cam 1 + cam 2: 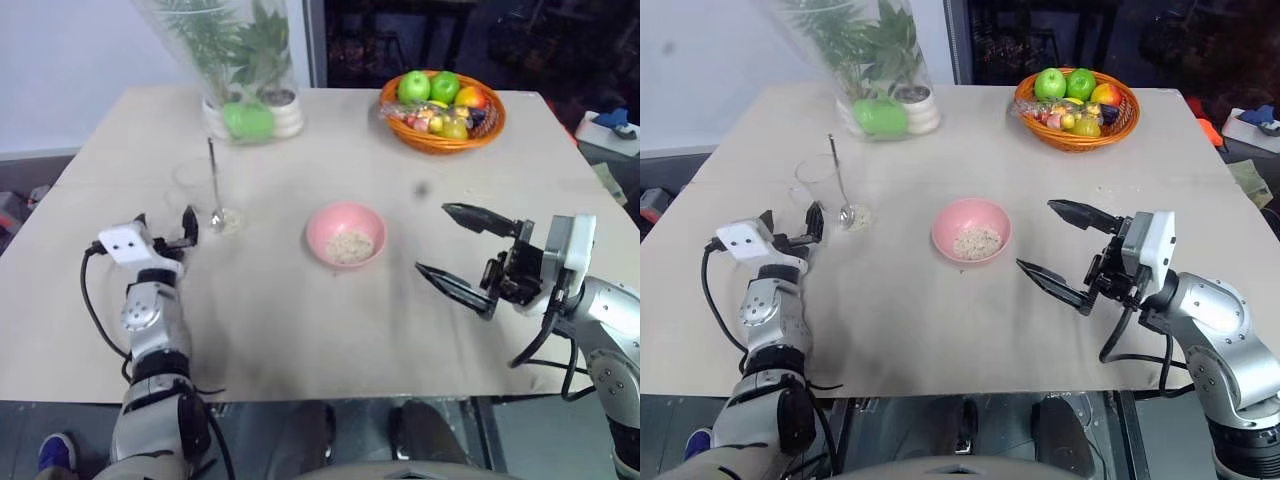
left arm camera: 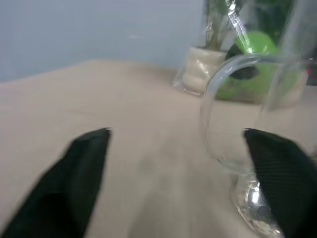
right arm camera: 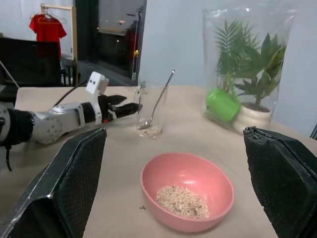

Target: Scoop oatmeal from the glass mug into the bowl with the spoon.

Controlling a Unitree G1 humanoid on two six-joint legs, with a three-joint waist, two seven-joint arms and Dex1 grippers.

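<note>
Left eye view shows the pink bowl (image 1: 346, 235) near the middle of the beige table (image 1: 300, 330), holding a small heap of oatmeal (image 1: 349, 246). Taking the bowl as the landmark, the glass mug (image 1: 204, 190) stands well to its left and slightly farther back, with the spoon (image 1: 213, 185) propped inside it, handle rising above the rim and its oval end low in the mug among a few remaining flakes. The left gripper (image 1: 163, 226) sits just beside the mug on the near-left side, its black fingers spread apart and holding nothing; the left wrist view shows the mug's handle between the parted fingers, not pinched. The right gripper (image 1: 455, 250) hovers to the right of the bowl, fingers splayed wide and empty, aimed toward it. Behind the bowl and to its left stands a plastic-wrapped plant pot (image 1: 235, 65); behind and to its right sits an orange basket of fruit (image 1: 441, 110).
</note>
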